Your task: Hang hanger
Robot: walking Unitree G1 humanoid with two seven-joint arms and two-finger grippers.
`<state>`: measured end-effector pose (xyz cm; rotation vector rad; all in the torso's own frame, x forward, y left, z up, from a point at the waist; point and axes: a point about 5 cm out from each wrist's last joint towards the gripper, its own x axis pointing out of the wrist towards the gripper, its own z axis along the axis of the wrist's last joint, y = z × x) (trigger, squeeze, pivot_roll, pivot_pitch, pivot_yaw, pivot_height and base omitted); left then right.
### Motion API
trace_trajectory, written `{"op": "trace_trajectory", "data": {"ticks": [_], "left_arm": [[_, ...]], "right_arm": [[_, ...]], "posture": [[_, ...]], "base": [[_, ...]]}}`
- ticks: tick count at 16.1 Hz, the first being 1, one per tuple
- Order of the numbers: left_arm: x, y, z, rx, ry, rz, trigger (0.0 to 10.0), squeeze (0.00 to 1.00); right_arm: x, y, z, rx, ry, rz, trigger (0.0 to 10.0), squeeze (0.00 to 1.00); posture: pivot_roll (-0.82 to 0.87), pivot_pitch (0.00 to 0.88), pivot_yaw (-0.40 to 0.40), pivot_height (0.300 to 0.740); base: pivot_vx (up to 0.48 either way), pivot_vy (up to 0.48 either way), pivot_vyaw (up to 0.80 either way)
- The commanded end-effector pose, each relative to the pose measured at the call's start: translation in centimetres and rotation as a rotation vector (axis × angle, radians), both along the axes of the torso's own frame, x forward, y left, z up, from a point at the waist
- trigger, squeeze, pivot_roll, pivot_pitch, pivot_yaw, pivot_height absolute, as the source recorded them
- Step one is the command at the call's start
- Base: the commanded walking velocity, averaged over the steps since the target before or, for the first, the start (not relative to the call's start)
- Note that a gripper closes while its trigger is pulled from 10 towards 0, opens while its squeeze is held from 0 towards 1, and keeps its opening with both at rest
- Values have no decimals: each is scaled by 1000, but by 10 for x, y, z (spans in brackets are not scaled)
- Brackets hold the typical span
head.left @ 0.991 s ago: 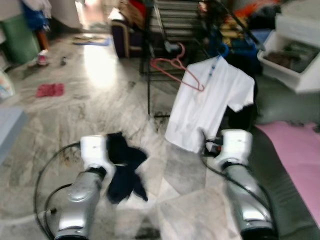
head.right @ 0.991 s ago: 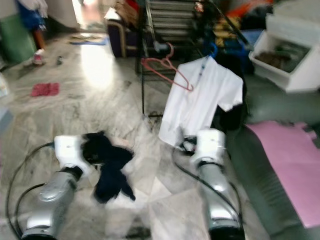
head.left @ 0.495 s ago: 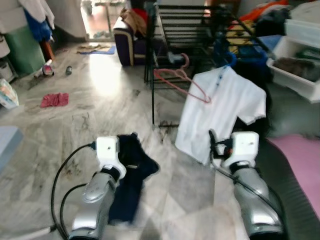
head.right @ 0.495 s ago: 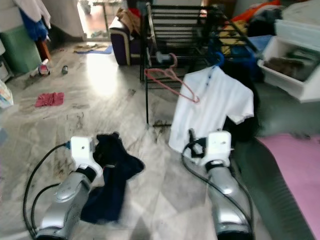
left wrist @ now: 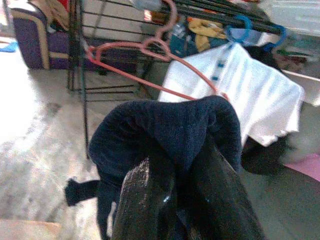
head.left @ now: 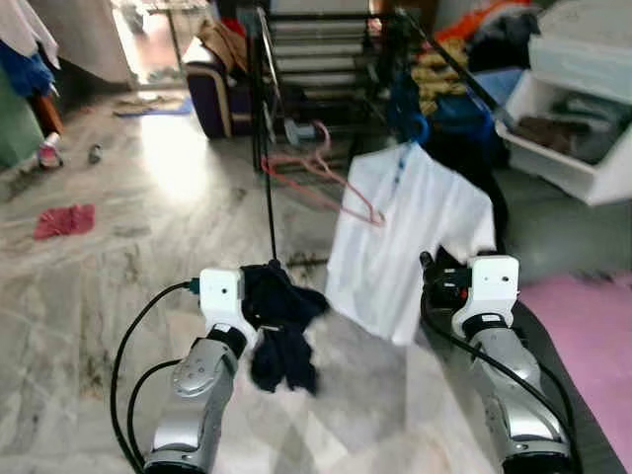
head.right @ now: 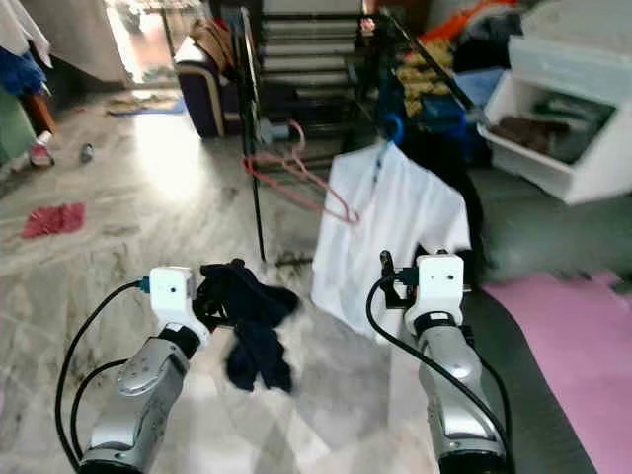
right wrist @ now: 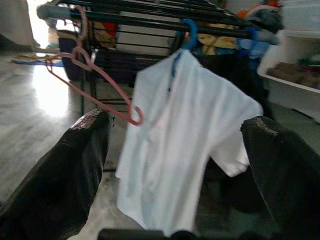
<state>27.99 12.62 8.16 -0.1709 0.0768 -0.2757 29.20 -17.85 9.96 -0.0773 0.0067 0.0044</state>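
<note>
the left gripper (left wrist: 175,200) clamped a dark navy cloth garment (head.left: 281,321); at two o'clock, the right gripper (right wrist: 175,165) gaped before a white shirt (head.left: 400,242) on a blue plastic hanger (right wrist: 189,31).

Head camera swung between frames, so the whole scene sits differently. Dark navy garment (head.left: 279,321), which trailed long down the left forearm half a second ago, now bunches higher at the left pincer (left wrist: 172,197). Right pincer (right wrist: 175,165) has drawn closer to the white shirt (right wrist: 182,135).
</note>
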Motion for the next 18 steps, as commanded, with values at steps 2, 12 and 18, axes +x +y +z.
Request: {"op": "trace_trajectory", "data": {"ticks": [2,12,18], "left_arm": [[3,6,4,13,-11,18,10000,0],[4,4,2,23,2,10,10000,0],[2,1,1,30,6,-4,10000,0]], "right_arm": [[2,7,3,5,-10,21,10000,0],[2,9,3,-11,-4,35,10000,0],[2,5,4,-21,-7,34,10000,0]], "posture": [[-13,0,-39,740],[-14,0,-43,740],[-17,0,-39,740]], "base": [[405,257,0],[366,306,0],[424,110,0]]}}
